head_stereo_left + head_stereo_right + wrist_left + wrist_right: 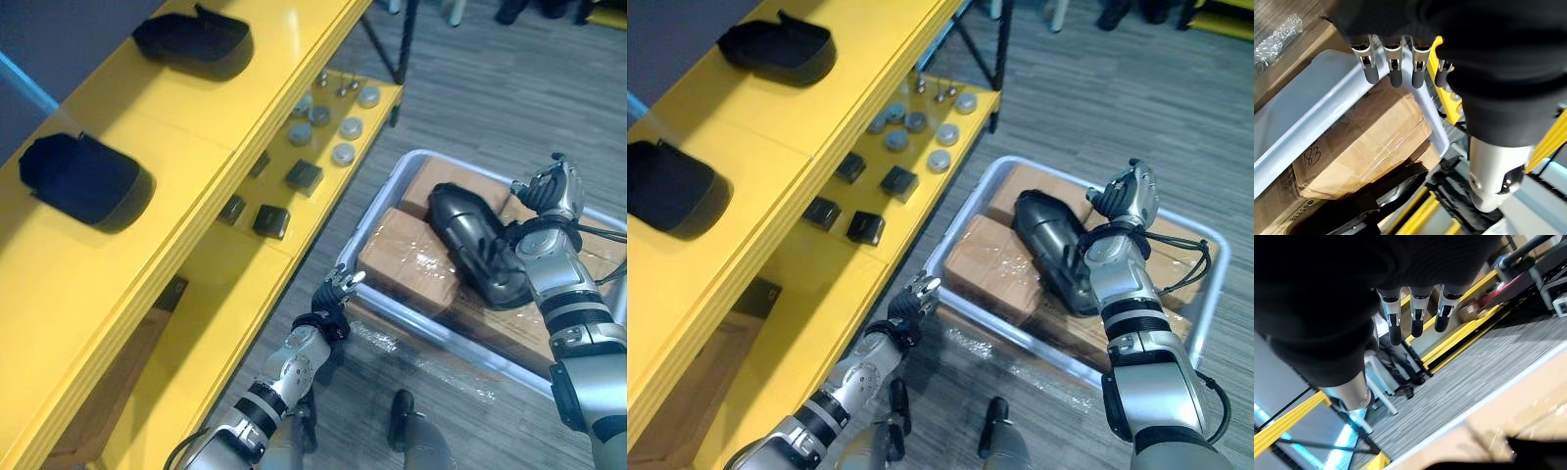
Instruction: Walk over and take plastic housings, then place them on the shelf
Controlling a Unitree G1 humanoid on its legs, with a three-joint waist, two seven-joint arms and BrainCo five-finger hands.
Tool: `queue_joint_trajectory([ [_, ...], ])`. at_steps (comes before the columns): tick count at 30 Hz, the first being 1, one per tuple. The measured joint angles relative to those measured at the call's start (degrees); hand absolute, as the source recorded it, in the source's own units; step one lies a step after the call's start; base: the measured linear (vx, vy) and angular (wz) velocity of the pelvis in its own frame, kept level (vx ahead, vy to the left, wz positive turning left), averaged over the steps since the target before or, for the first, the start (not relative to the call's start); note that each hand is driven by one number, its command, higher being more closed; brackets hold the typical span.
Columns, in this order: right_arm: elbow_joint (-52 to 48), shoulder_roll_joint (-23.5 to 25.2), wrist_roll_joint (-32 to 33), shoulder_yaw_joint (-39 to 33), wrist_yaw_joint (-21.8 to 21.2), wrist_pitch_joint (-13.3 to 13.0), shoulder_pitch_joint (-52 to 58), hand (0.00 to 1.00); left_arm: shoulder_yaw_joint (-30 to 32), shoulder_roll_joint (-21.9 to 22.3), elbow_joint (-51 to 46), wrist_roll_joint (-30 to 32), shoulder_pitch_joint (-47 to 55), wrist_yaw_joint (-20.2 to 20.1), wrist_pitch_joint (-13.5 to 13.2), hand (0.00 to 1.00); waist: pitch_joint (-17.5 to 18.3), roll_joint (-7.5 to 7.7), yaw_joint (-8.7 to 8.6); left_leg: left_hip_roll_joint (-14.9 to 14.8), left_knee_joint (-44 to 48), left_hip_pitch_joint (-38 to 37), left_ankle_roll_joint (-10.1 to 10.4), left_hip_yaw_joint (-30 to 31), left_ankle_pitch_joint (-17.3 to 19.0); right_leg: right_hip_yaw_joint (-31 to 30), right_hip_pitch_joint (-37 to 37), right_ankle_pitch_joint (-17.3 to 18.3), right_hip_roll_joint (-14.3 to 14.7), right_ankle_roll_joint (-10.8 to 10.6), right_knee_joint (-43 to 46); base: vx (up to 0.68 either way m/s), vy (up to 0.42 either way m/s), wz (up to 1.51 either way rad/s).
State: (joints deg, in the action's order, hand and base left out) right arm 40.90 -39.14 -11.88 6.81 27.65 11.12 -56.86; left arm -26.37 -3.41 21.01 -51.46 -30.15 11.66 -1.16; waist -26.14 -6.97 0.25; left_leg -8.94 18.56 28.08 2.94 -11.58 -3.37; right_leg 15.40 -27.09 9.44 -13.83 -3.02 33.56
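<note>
One black and silver plastic housing (475, 245) lies on wrapped cardboard boxes (407, 259) inside a grey tray (377, 206) on the floor. Two more black housings (196, 41) (86, 181) rest on the top yellow shelf (245, 108). My right hand (551, 188) hovers at the tray's far right side, just past the housing, with fingers (1418, 318) straight and holding nothing. My left hand (333, 294) hangs between the shelf and the tray's near left rim, with fingers (1396, 73) straight and empty above a box (1366, 142).
The lower yellow shelf level carries small black blocks (304, 176) and several grey round discs (343, 127). A black metal frame leg (402, 39) stands beyond the shelf end. Grey wood-pattern floor (490, 88) stretches around the tray.
</note>
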Motion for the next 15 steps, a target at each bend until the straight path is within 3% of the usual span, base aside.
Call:
queue_joint_trajectory([
  [4, -2.4, -1.7, 0.3, 0.0, -0.6, 1.2, 0.2, 0.00, -0.4, -1.2, -3.2, 0.9, 4.4, -2.6, -1.1, 0.00, -0.2, -0.28, 0.85, 0.1, 3.1, 3.7, -0.8, 0.8, 0.2, 0.9, -2.2, 0.7, -1.1, 0.1, 2.1, 0.04, 0.036, 0.16],
  [6, -2.4, -1.7, 0.3, 0.0, -2.5, 2.4, 0.5, 0.00, -0.3, -2.2, -5.6, 0.9, 6.8, -4.7, -2.8, 0.00, -0.2, -0.28, 1.29, 0.3, 3.8, 4.7, -0.9, 0.8, 0.4, 0.9, -3.1, 1.1, -1.6, 0.1, 3.0, 0.03, 0.035, 0.13],
  [9, -2.2, -1.6, 0.3, 0.1, -4.4, 5.9, 4.4, 0.00, 0.4, -3.8, -9.4, -0.5, 11.2, -9.6, -7.4, 0.00, -0.2, -0.34, 2.35, 0.5, 5.5, 6.1, -0.9, 1.3, 1.7, 1.2, -3.9, 2.2, -2.3, 0.0, 4.8, 0.01, 0.008, 0.13],
  [12, -0.6, -1.6, 1.5, -0.3, -2.1, 10.4, 9.1, 0.00, 1.3, -4.3, -12.4, -1.5, 15.4, -14.2, -10.6, 0.00, -0.3, -0.59, 2.84, 0.7, 8.0, 7.8, -1.1, 2.5, 2.3, 2.5, -4.1, 3.2, -3.1, -0.1, 6.3, 0.01, 0.004, 0.18],
  [15, 1.3, -1.8, 3.7, -5.1, 1.3, 13.2, 9.5, 0.00, 1.4, -4.0, -12.8, -2.4, 17.6, -16.9, -10.9, 0.00, -0.4, -0.98, 3.66, 1.1, 8.5, 9.3, -1.2, 2.5, 2.3, 2.3, -5.6, 3.3, -3.6, -0.1, 7.1, -0.01, 0.011, 0.08],
])
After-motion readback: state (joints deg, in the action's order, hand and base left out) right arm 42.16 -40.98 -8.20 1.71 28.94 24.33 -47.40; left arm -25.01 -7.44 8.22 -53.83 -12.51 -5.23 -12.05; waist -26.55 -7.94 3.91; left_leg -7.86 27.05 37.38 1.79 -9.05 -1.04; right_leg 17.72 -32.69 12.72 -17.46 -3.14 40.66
